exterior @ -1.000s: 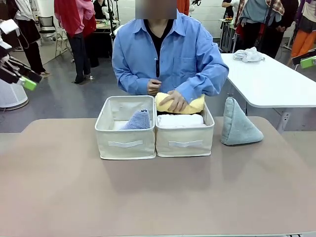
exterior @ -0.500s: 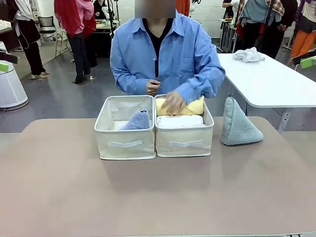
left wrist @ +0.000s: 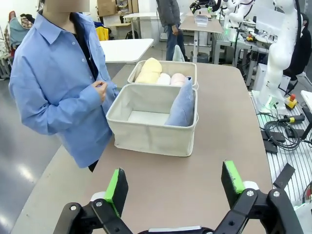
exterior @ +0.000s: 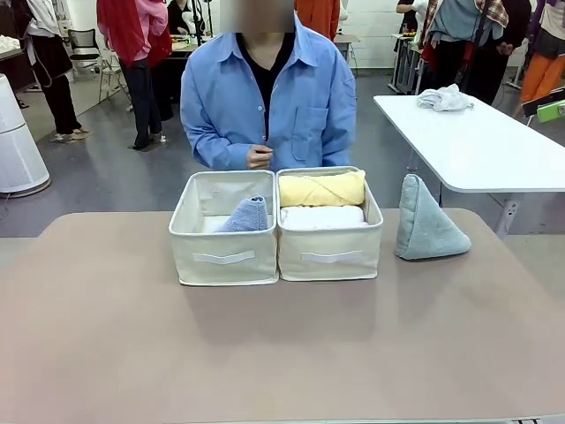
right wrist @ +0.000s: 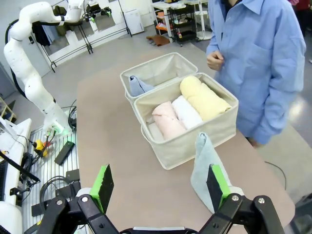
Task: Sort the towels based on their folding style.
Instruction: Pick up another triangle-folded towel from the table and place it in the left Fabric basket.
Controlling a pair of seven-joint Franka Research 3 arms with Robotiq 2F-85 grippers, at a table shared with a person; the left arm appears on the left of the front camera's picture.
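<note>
Two beige bins stand side by side mid-table. The left bin (exterior: 224,256) holds a light blue cone towel (exterior: 247,215). In the right bin (exterior: 330,255) lie a yellow roll (exterior: 321,189), a white roll (exterior: 322,216) and a pink roll (right wrist: 167,120). A grey-green cone towel (exterior: 426,225) stands on the table to the right of the bins. My left gripper (left wrist: 175,181) hovers open above the table's left end, well short of the blue cone (left wrist: 182,103). My right gripper (right wrist: 161,181) hangs open above the grey-green cone (right wrist: 204,163), holding nothing.
A person in a blue shirt stands behind the bins with one hand (exterior: 259,157) at the chest. A white side table (exterior: 494,150) at the back right carries a whitish cloth heap (exterior: 444,98). Bare tabletop lies in front of the bins.
The person let go of the yellow roll in the right bin, drew the hand back and stood up straight. My left gripper left the front view's left edge.
</note>
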